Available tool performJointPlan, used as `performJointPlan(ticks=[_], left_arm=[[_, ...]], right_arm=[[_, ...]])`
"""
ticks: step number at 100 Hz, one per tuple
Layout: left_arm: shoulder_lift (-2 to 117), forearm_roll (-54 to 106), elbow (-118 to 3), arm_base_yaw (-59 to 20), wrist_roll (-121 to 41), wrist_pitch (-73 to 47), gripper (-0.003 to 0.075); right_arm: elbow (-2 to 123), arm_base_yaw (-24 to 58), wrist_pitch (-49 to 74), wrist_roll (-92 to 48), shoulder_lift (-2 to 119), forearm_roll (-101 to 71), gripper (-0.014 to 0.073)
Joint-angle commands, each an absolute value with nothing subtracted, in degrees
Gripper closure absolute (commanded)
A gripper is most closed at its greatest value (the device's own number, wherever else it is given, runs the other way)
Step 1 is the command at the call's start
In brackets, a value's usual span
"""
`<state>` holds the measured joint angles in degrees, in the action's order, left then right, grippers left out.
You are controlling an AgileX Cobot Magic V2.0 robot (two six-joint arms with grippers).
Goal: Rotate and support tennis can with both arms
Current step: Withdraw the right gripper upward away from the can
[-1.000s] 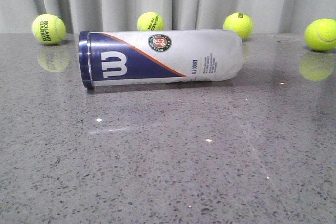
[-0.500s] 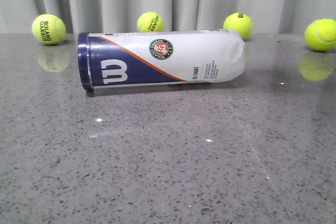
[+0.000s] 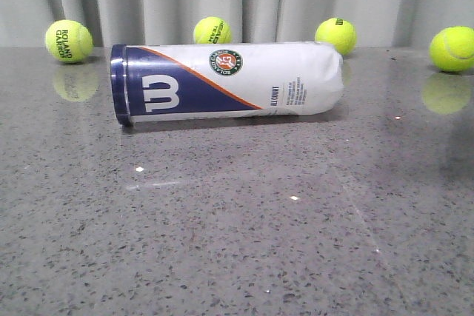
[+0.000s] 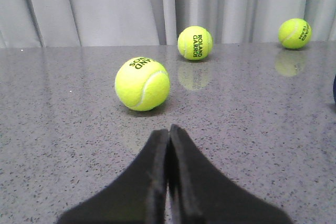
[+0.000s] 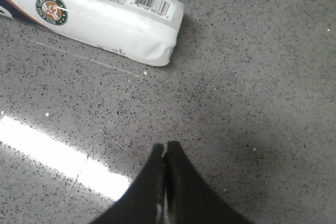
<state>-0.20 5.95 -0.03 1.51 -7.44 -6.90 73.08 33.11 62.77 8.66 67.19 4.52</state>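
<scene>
The tennis can (image 3: 226, 81) lies on its side on the grey stone table, navy rim to the left, rounded white end to the right, the W logo and round badge facing me. Neither gripper shows in the front view. In the right wrist view the can's white end (image 5: 105, 17) lies ahead of my right gripper (image 5: 165, 148), which is shut, empty and well apart from it. My left gripper (image 4: 168, 129) is shut and empty, low over the table, pointing at a tennis ball (image 4: 142, 84); only a dark sliver of the can shows at that view's edge.
Several yellow-green tennis balls stand along the back by the grey curtain: far left (image 3: 68, 41), middle (image 3: 212, 30), right of middle (image 3: 335, 35) and far right (image 3: 452, 49). Two more balls show behind in the left wrist view (image 4: 195, 42) (image 4: 294, 33).
The can rocked slightly: it rolled a little toward me half a second ago and has rolled back to about where it was. No gripper enters the front view.
</scene>
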Motion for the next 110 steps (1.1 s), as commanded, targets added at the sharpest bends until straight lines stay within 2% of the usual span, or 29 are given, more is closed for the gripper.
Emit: performJointPlan(ticks=[1,73,110], left_arm=[[-2.1,6.1,2.5,1.6,-6.8,-2.6,0.0740],[-2.1,6.1,2.5,1.6,-6.8,-2.3,0.0740],[-2.1,9.0,1.0,1.6,-6.8,-2.0,0.0740]], right_arm=[[69.6,32.8,55.5,9.0,61.0,5.6,0.0661],[33.3,32.8,34.4,10.5,22.3,5.6,0.0661],[27.1,32.8,32.4,10.5,10.0,5.6,0.0661]])
